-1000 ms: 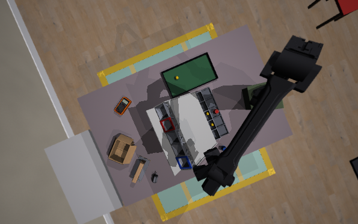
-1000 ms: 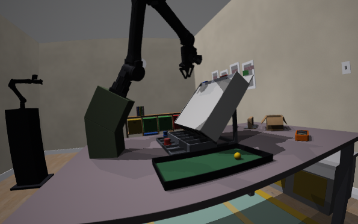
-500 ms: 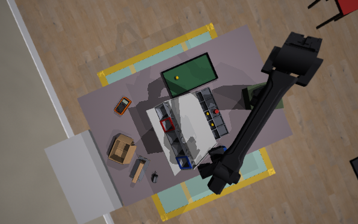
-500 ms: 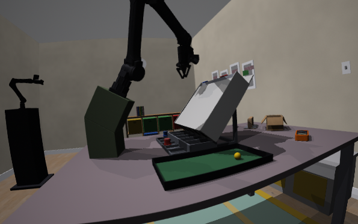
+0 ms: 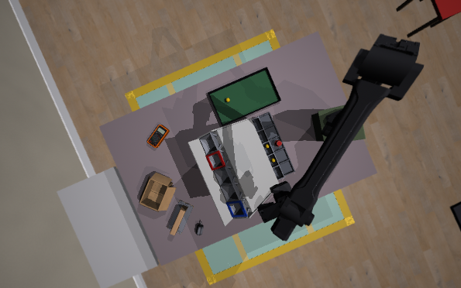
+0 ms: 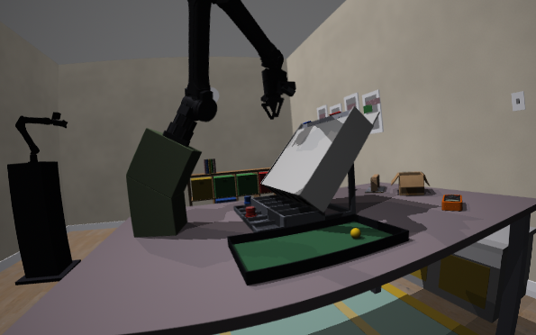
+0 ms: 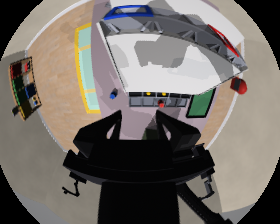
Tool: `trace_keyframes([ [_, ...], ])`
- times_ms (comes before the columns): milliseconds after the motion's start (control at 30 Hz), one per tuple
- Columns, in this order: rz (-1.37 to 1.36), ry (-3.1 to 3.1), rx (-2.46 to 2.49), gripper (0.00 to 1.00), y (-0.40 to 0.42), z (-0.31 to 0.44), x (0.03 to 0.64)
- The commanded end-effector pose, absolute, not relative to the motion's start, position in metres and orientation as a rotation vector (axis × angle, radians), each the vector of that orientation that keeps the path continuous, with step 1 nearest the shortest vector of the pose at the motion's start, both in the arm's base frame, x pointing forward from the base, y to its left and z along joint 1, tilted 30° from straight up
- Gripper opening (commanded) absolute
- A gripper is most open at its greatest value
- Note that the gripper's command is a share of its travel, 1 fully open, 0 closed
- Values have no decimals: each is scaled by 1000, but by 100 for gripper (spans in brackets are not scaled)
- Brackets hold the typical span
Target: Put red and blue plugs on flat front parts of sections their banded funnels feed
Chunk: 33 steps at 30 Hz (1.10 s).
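Currently, the green tray [image 5: 245, 90] [image 6: 295, 254] [image 7: 200, 104] contains one yellow marble [image 5: 228, 100] [image 6: 355, 232]; the gripper [image 6: 273, 116] [image 7: 138, 113] fingers stand apart, holding nothing.

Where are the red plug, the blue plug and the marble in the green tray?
Red plug [image 5: 279, 143] [image 6: 250, 212] [image 7: 161, 104]: top, exterior and wrist views; middle of its body.
Blue plug [image 6: 247, 200] [image 7: 113, 95]: exterior and wrist views; middle of its body.
Marble [image 5: 228, 100] [image 6: 355, 233]: top and exterior views; middle of the ball.
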State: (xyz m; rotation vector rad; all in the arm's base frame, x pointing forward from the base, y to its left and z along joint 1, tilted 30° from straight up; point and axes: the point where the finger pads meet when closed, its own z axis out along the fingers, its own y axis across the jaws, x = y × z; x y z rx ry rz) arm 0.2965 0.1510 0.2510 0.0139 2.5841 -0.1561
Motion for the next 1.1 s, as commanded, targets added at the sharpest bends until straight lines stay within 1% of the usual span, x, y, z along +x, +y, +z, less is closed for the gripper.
trace_keyframes([
  [0,-138,2539,18,56,137,249,293],
  [767,-133,2281,-5,56,37,170,240],
  [1067,-135,2224,-9,56,15,154,229],
])
